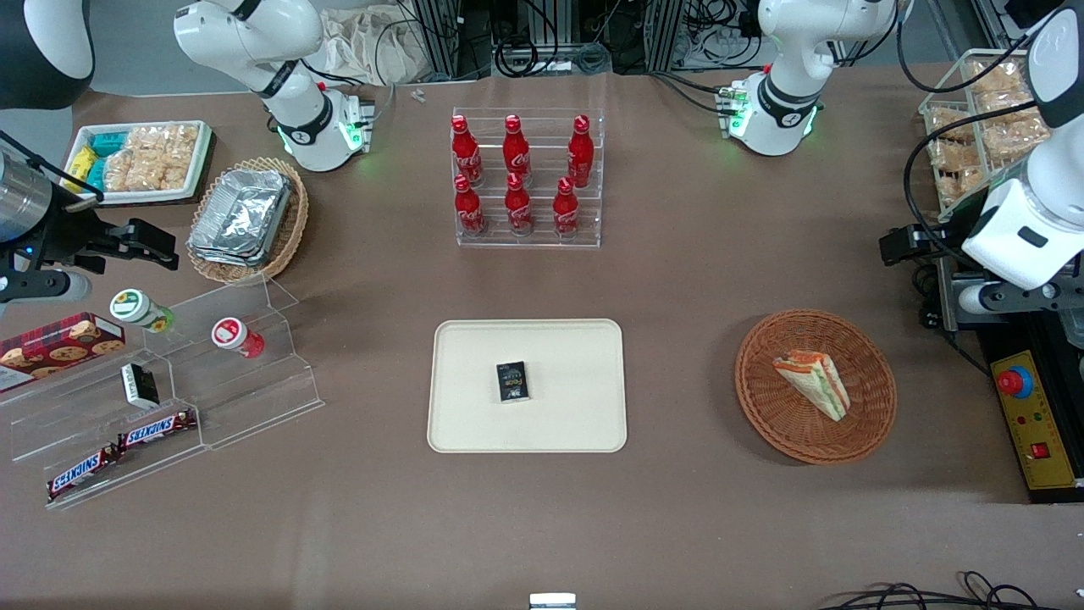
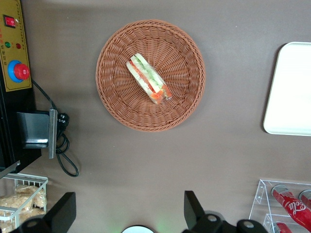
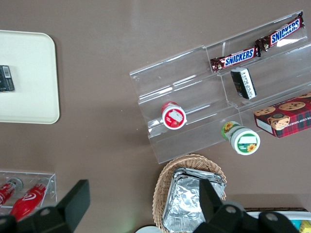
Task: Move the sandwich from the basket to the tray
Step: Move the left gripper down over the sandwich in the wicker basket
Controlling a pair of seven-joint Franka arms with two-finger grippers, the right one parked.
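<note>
The sandwich [image 1: 813,381] [image 2: 148,85], a white-bread wedge with red and green filling, lies in the round reddish-brown basket [image 1: 754,381] [image 2: 112,92]. The cream tray [image 1: 576,415] [image 2: 291,97] lies flat beside the basket, toward the parked arm's end, with a small black packet [image 1: 511,381] on it. My left gripper [image 1: 904,244] [image 2: 129,201] hangs open above bare table, well clear of the basket and farther from the front camera than it. Nothing is between its fingers.
A clear rack of red bottles [image 1: 527,178] stands farther from the front camera than the tray. A yellow control box [image 1: 1037,419] and a wire basket of snacks [image 1: 974,127] sit at the working arm's end. A clear stepped stand [image 1: 169,390] with snacks stands at the parked arm's end.
</note>
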